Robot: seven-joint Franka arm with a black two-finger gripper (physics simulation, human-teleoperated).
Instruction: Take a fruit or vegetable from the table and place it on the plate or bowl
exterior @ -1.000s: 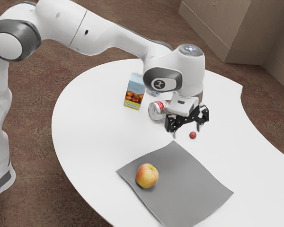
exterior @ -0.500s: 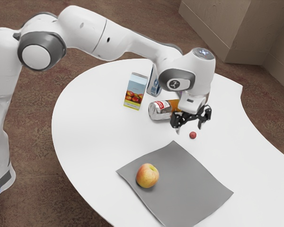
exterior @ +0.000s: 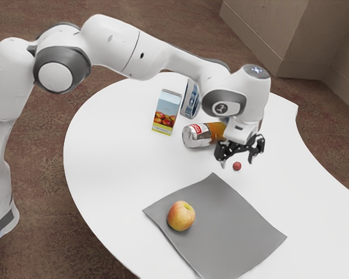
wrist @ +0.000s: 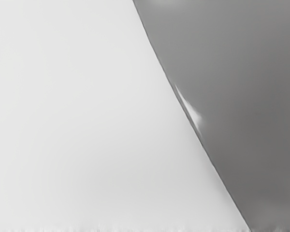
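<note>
A small red fruit (exterior: 237,166) lies on the white table (exterior: 116,168), just beyond the far corner of a grey mat (exterior: 227,232). My black gripper (exterior: 238,156) hangs directly over the fruit, open, one finger on each side above it and nothing between them. A yellow-red apple (exterior: 181,215) rests on the mat near its corner toward the exterior view's left. In the wrist view the mat (wrist: 241,87) meets the table (wrist: 77,121) along a slanted edge.
Behind my hand a bottle with a red-and-white label (exterior: 201,133) lies on its side. A fruit-printed juice carton (exterior: 165,112) and a blue-white carton (exterior: 190,100) stand farther back. The table edge curves inward at the exterior view's right.
My arm has swung toward the exterior view's right, bringing the open gripper from beside the lying bottle to right over the small red fruit. Nothing on the table has moved.
</note>
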